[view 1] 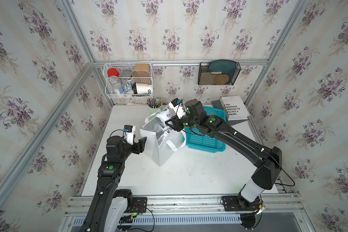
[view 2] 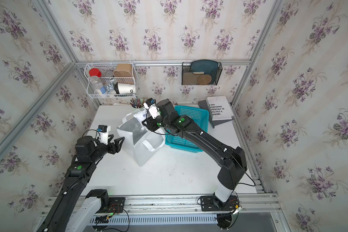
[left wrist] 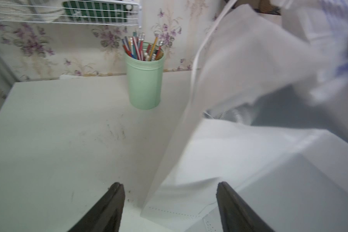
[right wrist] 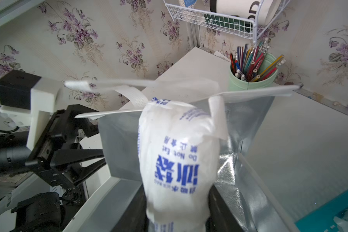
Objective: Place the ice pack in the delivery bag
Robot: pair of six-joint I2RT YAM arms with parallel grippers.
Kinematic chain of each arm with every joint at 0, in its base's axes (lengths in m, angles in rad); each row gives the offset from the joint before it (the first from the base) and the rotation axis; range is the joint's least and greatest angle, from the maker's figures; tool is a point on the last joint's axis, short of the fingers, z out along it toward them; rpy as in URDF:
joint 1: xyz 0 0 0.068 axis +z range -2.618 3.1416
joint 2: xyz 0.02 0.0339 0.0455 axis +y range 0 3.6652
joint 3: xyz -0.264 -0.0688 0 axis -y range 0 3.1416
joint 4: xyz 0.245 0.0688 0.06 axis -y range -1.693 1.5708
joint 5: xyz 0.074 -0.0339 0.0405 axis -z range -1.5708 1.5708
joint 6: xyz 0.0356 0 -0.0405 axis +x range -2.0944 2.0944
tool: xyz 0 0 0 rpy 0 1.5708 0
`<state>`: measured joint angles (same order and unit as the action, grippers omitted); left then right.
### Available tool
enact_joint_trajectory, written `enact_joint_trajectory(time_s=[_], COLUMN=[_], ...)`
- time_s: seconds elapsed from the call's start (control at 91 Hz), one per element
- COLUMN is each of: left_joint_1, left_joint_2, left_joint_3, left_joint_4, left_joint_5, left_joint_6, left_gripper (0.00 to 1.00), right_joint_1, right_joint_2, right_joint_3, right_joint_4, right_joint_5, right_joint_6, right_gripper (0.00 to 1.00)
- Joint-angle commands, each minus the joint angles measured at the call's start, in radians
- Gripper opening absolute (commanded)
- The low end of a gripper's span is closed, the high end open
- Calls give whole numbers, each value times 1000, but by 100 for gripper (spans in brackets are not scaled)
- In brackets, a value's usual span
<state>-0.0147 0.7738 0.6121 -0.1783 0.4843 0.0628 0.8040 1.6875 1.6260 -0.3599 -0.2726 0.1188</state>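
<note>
The ice pack (view 1: 165, 116) (view 2: 139, 116) (right wrist: 177, 152) is a white pouch with blue print. My right gripper (view 1: 169, 125) (view 2: 146, 123) (right wrist: 176, 193) is shut on its lower end and holds it over the far rim of the delivery bag (view 1: 163, 149) (view 2: 144, 149) (left wrist: 249, 160). The white bag stands upright with its mouth open, showing the silver foil lining (right wrist: 249, 124). My left gripper (view 1: 142, 141) (view 2: 119, 141) (left wrist: 169, 185) is open at the bag's left side. The bag's corner edge lies between its jaws, and I cannot tell whether they touch it.
A turquoise perforated basket (view 1: 206, 140) (view 2: 187, 136) stands right of the bag, under my right arm. A green cup of pencils (view 1: 155, 108) (left wrist: 145, 80) stands behind the bag. A white book (view 1: 234, 108) leans at the back right. A wire rack (view 1: 129, 80) hangs on the wall.
</note>
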Motion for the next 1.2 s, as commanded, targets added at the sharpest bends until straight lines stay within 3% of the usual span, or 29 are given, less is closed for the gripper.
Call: enact_joint_trajectory(time_s=[0.0,0.132,0.516,0.681,0.791,0.879,1.066,1.187], left_joint_1=[3,5,9,9,9,9,9,9], left_joint_2=[63,140,177,169,164,163,171,172], left_joint_3=[28,63,114,100,86,80,80,81], left_joint_4=[91,82,51,29,14,-1,-28,-36], left_joint_5=[225,261,309,321,342,361,409,413], left_joint_6=[95,120,131,177,229,270,326,331], left_gripper=[70,62,0,0,0,0,0,0], right_joint_1=[0,-8,-40,-40,-40,-43,-83,-168], right_joint_2=[-7,-6,56,128,117,91,-22,-205], right_joint_3=[-18,-39,-29,48,56,73,59,-197], right_joint_4=[56,35,-55,-137,-130,-115,-27,170], right_joint_5=[-23,-16,48,55,19,-9,-64,51], right_joint_6=[-11,-8,-14,-18,-27,-34,-18,100], right_gripper=[35,35,35,39,61,71,70,67])
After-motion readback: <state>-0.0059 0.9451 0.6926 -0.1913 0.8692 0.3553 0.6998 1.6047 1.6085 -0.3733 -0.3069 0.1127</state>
